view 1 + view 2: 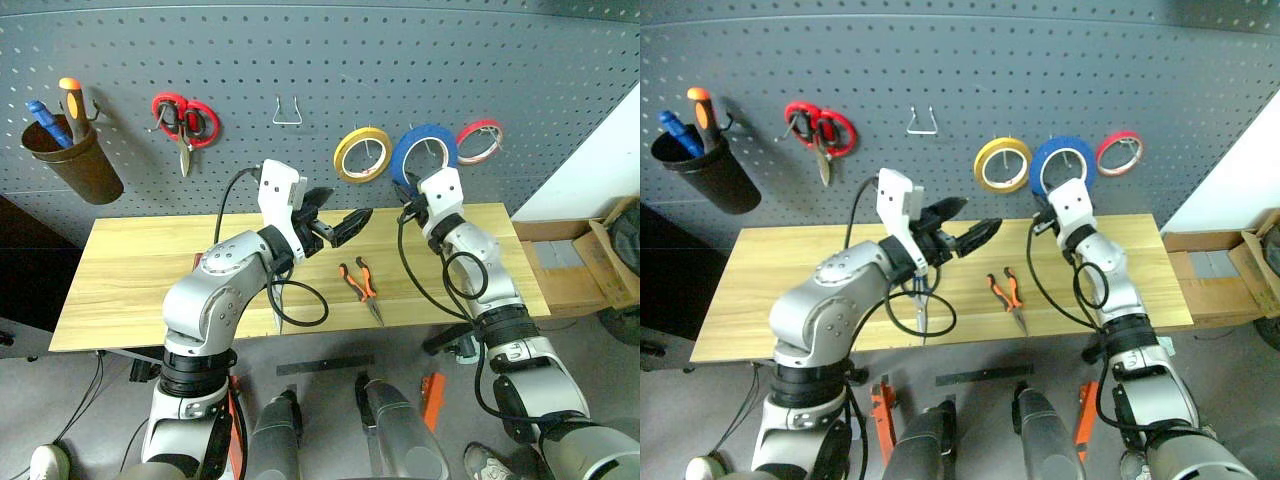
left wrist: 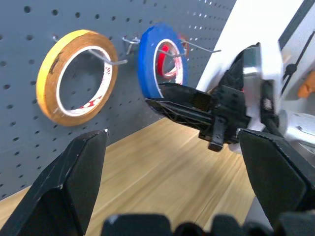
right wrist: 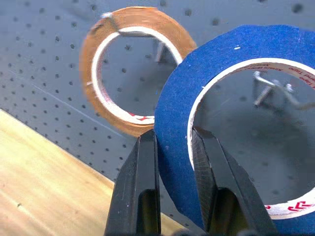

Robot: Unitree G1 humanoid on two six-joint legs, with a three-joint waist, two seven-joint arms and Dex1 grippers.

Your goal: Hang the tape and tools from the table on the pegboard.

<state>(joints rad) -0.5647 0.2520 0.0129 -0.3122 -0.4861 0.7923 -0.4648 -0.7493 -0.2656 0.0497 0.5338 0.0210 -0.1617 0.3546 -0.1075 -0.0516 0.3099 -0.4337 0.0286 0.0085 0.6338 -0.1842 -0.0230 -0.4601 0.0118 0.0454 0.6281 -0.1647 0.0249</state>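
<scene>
My right gripper (image 3: pixel 172 142) is shut on the lower rim of the blue tape (image 1: pixel 425 150) and holds it up against the grey pegboard (image 1: pixel 300 50). A metal hook (image 3: pixel 275 91) shows through the ring's hollow centre. My left gripper (image 1: pixel 340 212) hovers open and empty above the middle of the wooden table (image 1: pixel 130 270), pointing toward the tape. The orange-and-black pliers (image 1: pixel 360 285) lie on the table between my arms. Under my left forearm, the steel blades of the scissors (image 1: pixel 923 315) stick out near the front edge. The screwdriver is hidden.
On the pegboard hang a brown cup (image 1: pixel 70 155) with tool handles, red-handled scissors (image 1: pixel 186 122), a bare wire hook (image 1: pixel 287 110), a yellow roll (image 1: pixel 362 155) and a red roll (image 1: pixel 480 140). Cardboard boxes (image 1: pixel 600 260) stand right of the table.
</scene>
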